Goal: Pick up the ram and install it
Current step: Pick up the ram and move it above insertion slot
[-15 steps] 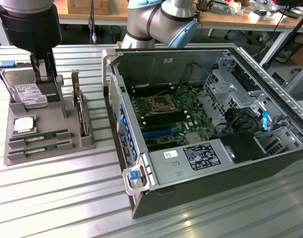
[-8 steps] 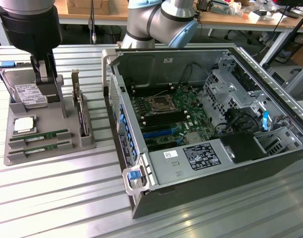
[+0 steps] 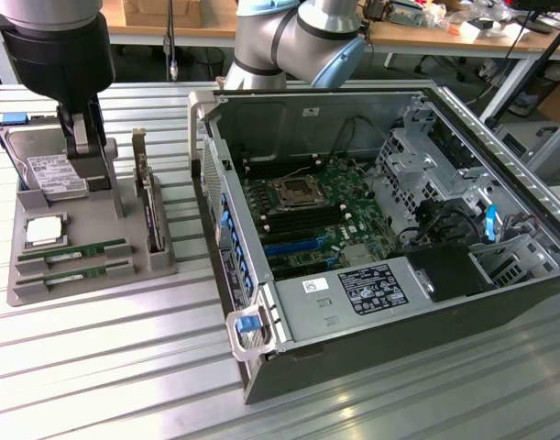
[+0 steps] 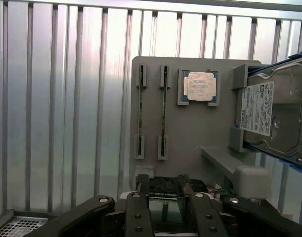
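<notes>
- Grey moulded tray sits on the slatted metal table, directly under the gripper.
- Jaws are partly open, and the 2 black fingers stand parallel with a clear gap between them.
- In that gap, below the fingertips, the wrist view shows a dark green board; I cannot tell whether the fingers touch it.
- 2 green ram sticks lie edge-up in parallel slots of the tray, out ahead of the jaws and apart from them.
- The nearer ram stick lies just beside the square processor chip.
- The farther ram stick lies 1 slot further out, by the tray's edge.
- Neither stick is touched by the jaws, and both are seated in the tray.
- The silver hard drive leans in its holder just behind the jaws.
- The expansion card stands upright with its metal bracket, just beside the jaws.
- The open computer case lies well off to the card's side of the jaws, with its motherboard exposed.
</notes>
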Controlling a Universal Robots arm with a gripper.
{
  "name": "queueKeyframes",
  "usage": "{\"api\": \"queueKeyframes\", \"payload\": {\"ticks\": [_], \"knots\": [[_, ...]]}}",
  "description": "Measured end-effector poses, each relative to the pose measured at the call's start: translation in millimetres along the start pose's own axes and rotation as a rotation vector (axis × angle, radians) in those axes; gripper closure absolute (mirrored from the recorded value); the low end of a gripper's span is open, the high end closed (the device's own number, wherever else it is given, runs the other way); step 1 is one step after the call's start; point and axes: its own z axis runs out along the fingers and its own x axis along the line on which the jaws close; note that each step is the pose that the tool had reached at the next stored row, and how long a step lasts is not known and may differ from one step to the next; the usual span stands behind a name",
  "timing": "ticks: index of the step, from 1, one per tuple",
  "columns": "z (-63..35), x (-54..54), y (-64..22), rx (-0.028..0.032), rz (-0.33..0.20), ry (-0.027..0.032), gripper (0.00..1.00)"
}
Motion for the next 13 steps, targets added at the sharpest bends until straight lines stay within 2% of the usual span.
{"api": "queueKeyframes", "payload": {"ticks": [13], "knots": [[5.5, 0.0, 0.0, 0.0000, 0.000, 0.0000, 0.64]]}}
